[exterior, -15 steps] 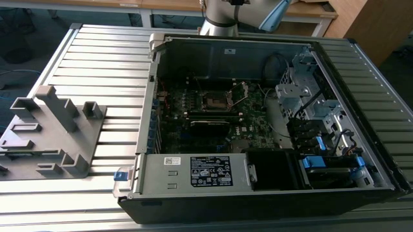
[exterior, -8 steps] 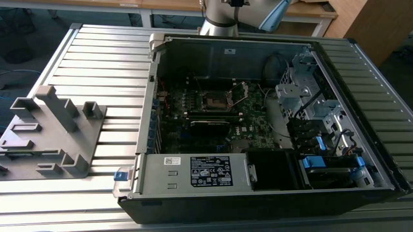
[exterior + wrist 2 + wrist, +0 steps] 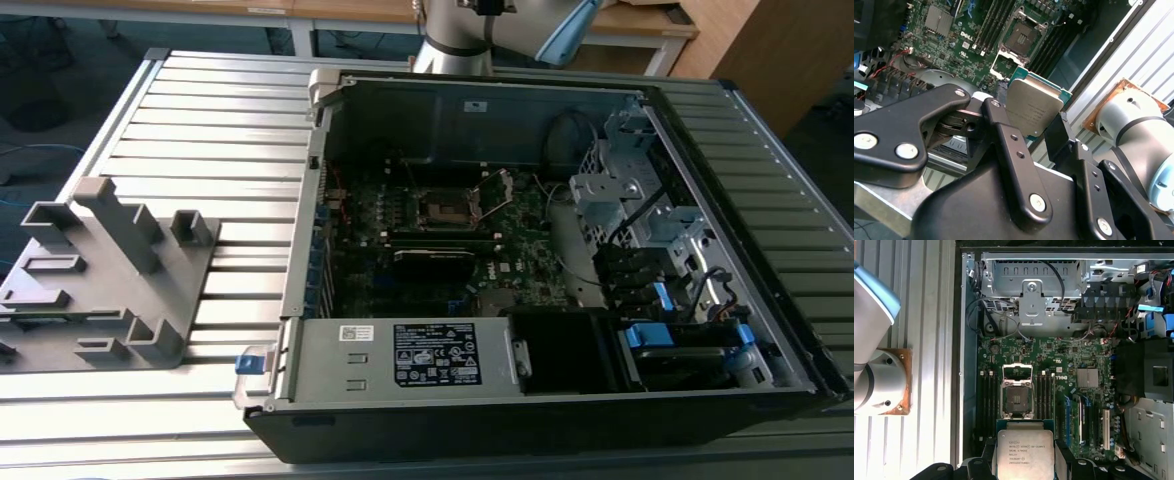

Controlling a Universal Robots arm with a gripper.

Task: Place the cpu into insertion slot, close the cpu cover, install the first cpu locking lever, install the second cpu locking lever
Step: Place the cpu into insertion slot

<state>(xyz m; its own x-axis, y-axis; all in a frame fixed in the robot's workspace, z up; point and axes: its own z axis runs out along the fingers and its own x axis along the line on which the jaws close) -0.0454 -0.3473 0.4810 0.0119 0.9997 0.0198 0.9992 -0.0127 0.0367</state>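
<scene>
A broad table (image 3: pixel 200 110) of ribbed, pale aluminium slats carries an open computer case (image 3: pixel 534 430), a black-edged box of dull sheet steel lying on its side. On the slats at the exterior view's left stands a blocky grey plastic fixture (image 3: pixel 120 260). The arm (image 3: pixel 461 40) rises from behind the case; in the second wrist view its smooth, rounded grey joint (image 3: pixel 1134 125) sits on a rusty-brown mounting plate. Inside the case lies the green motherboard (image 3: pixel 534 230), crowded with small parts and long black slots. The gripper (image 3: pixel 1026 114), matt black with silver screw heads, hangs above the board, its two flat fingers (image 3: pixel 1004 135) about half open on opposite edges of the cpu (image 3: pixel 1034 112). The cpu is a flat square with a dull grey metal top on a green rim, held tilted in the air, well clear of the board. Beneath and apart from it the insertion slot (image 3: pixel 1017 400) lies bare, a dark square inside a silver rim. The cpu cover (image 3: pixel 1017 372), a thin silver frame, stands swung open at the slot's edge.
</scene>
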